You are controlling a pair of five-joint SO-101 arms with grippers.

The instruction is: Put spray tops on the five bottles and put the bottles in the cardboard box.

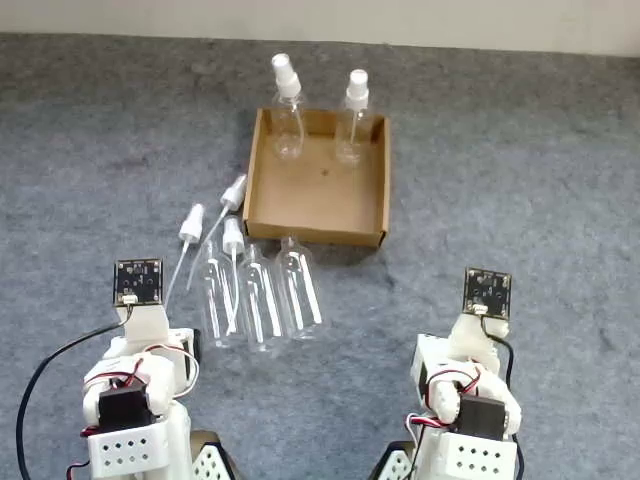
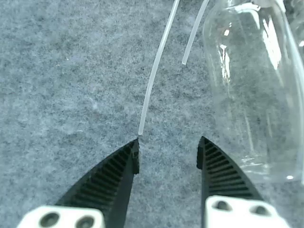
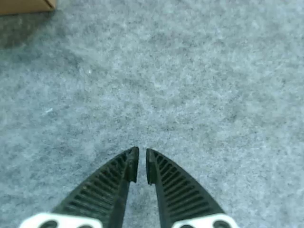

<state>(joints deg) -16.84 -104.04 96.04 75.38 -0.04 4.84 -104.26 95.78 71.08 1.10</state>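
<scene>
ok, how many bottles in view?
5. Two bottles stand in the box, at its far wall: one, another. Three lie side by side on the table before it: first, second, third.

A robot test bench, lab or workshop by the look of it — not a lived-in room. Grey felt covers the whole table, up to a pale strip at the back. Two small white arms stand at the near edge with bare circuit boards and loose wires — the props are a plain box and clear bottles.
</scene>
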